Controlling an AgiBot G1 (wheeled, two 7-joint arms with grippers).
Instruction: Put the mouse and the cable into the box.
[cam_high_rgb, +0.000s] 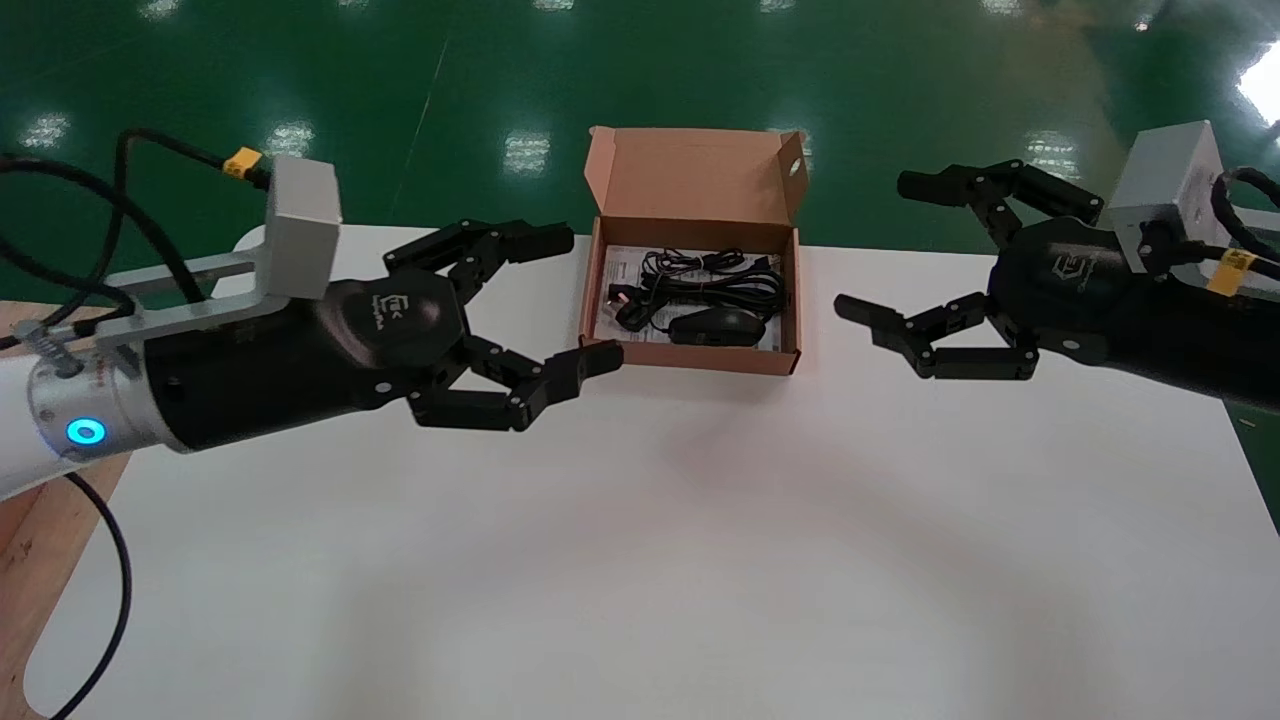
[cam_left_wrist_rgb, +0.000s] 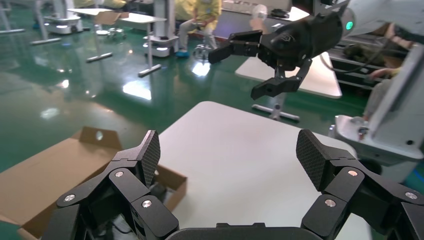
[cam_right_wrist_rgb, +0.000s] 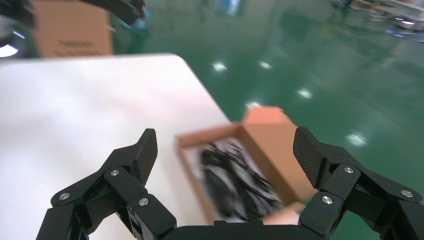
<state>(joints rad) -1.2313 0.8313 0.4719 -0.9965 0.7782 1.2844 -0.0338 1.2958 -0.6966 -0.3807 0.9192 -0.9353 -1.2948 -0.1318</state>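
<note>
Mouse (cam_high_rgb: 715, 326) and cable (cam_high_rgb: 700, 277) lie together inside the open box (cam_high_rgb: 700, 358) at the tabletop's (cam_high_rgb: 640, 550) far edge, so I judge the packing done. My left end effector (cam_high_rgb: 583, 298) and right end effector (cam_high_rgb: 880, 245) flank it, both spread wide and empty, probably to keep clear of its walls.

Black left claw (cam_high_rgb: 586, 298), blue ring (cam_high_rgb: 86, 432)

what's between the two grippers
The open box, with the mouse and cable inside, sits between the left gripper and right gripper in the head view.
</note>
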